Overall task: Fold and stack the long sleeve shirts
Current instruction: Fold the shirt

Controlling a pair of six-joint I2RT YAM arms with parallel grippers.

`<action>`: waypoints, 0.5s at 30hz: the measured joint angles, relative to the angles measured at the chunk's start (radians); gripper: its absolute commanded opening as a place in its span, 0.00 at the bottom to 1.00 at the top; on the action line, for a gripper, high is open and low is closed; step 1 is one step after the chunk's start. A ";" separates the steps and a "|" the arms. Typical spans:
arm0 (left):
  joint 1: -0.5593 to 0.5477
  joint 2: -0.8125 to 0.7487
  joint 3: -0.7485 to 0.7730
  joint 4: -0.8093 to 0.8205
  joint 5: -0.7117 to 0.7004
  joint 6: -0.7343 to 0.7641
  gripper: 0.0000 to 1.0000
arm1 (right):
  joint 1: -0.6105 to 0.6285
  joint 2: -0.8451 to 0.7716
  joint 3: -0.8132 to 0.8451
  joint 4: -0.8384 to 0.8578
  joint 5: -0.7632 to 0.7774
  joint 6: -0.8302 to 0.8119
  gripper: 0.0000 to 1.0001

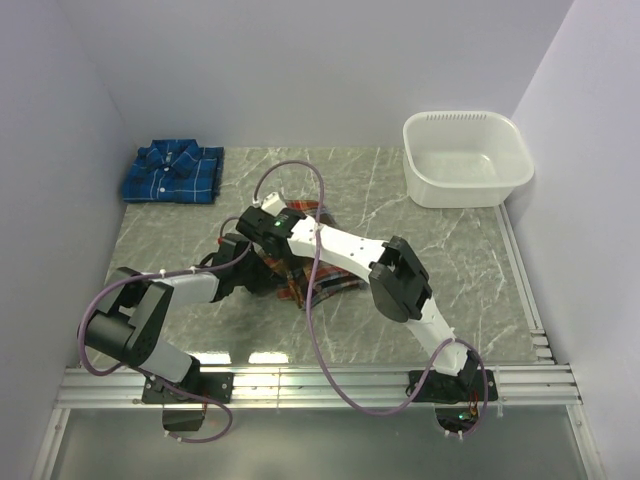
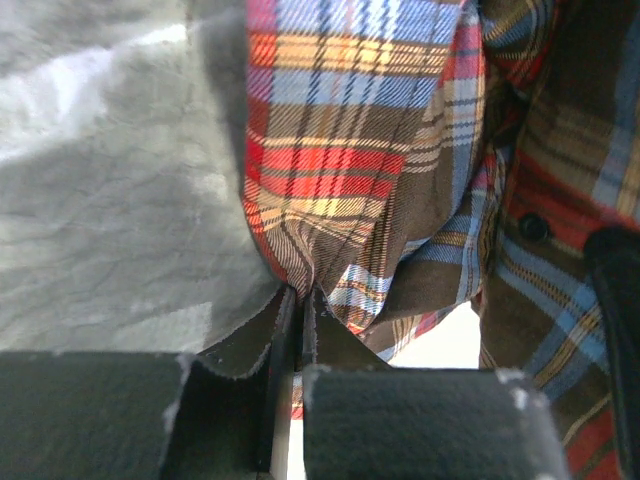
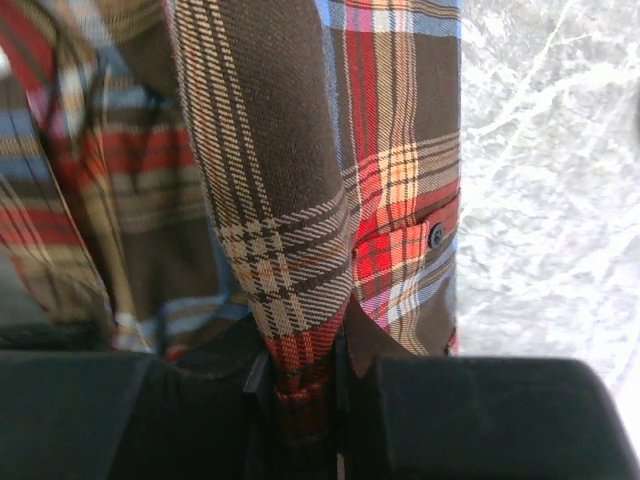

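The red-orange plaid shirt (image 1: 318, 287) lies bunched in the middle of the table, mostly hidden under both arms. My left gripper (image 2: 300, 300) is shut on an edge of the red-orange shirt (image 2: 350, 150). My right gripper (image 3: 305, 365) is shut on a fold of the same shirt (image 3: 290, 200), which hangs from its jaws. In the top view both grippers meet over the shirt, the left (image 1: 262, 268) just below the right (image 1: 268, 222). The blue plaid shirt (image 1: 172, 172) lies folded at the back left corner.
A white plastic tub (image 1: 466, 157) stands at the back right. The grey marbled table (image 1: 441, 290) is bounded by white walls on three sides and a metal rail (image 1: 320, 380) at the near edge. A purple cable (image 1: 312, 200) loops over the arms.
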 measured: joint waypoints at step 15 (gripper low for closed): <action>-0.013 -0.004 -0.010 0.007 -0.008 -0.015 0.08 | -0.017 -0.052 -0.142 0.151 -0.114 0.067 0.55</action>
